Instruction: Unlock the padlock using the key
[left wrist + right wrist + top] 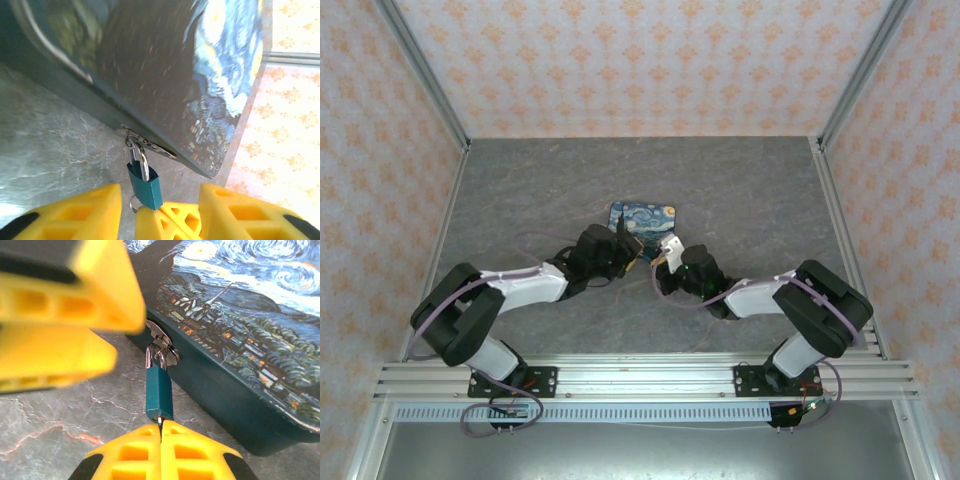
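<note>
The right wrist view has the right end effector (160, 426) at six o'clock. Its yellow fingers are pressed together, pinching a sliver of the key (159, 419) at their tips, and the key meets the underside of the padlock (159, 392). The small teal padlock extends just beyond them toward twelve o'clock. Its silver shackle (156, 359) is looped through the hasp (161, 340) on the near wall of the tin (240, 355), and both shackle legs look seated in the body. In the left wrist view the left end effector (160, 192) is spread wide and grips nothing. Its fingers stand at seven and five o'clock with the padlock between them, apart from both. Farther off, the starry-night tin lies on the grey marbled counter (55, 410), near its middle when seen from above, with patterned walls (640, 60) behind at twelve o'clock.
</note>
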Controlling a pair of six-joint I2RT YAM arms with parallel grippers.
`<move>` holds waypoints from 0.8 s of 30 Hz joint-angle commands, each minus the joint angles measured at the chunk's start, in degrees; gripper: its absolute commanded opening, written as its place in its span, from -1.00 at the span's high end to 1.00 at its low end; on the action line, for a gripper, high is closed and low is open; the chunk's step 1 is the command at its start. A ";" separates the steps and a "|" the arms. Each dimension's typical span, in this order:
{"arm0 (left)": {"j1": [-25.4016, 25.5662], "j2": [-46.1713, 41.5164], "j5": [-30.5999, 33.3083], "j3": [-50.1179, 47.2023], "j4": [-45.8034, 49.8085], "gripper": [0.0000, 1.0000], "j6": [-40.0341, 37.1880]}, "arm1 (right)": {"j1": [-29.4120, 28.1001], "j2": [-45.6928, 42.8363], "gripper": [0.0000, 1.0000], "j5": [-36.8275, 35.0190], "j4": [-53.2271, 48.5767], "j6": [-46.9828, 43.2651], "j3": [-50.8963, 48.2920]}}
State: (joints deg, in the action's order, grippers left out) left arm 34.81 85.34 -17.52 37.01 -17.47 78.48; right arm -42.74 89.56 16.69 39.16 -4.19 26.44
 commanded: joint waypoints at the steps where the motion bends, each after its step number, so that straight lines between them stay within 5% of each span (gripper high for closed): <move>1: -2.21 -4.76 1.26 -1.33 6.90 -0.03 -4.29 | 0.70 0.94 1.00 5.80 2.63 10.02 -1.00; 15: -12.16 -9.17 -0.52 1.15 16.04 -0.42 -14.17 | 6.75 9.73 1.00 19.42 17.99 39.87 -2.82; 19: -13.48 -6.11 -2.07 4.02 17.12 -0.45 -17.47 | 7.87 10.69 1.00 20.84 16.90 41.58 -2.09; 24: -14.17 -1.46 -3.64 8.75 18.11 -0.46 -21.80 | 9.13 8.70 0.73 20.31 13.23 40.18 -2.27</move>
State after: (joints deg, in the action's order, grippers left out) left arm 21.19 82.06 -19.68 42.33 -1.72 61.60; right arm -34.52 99.72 36.47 53.43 35.35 23.99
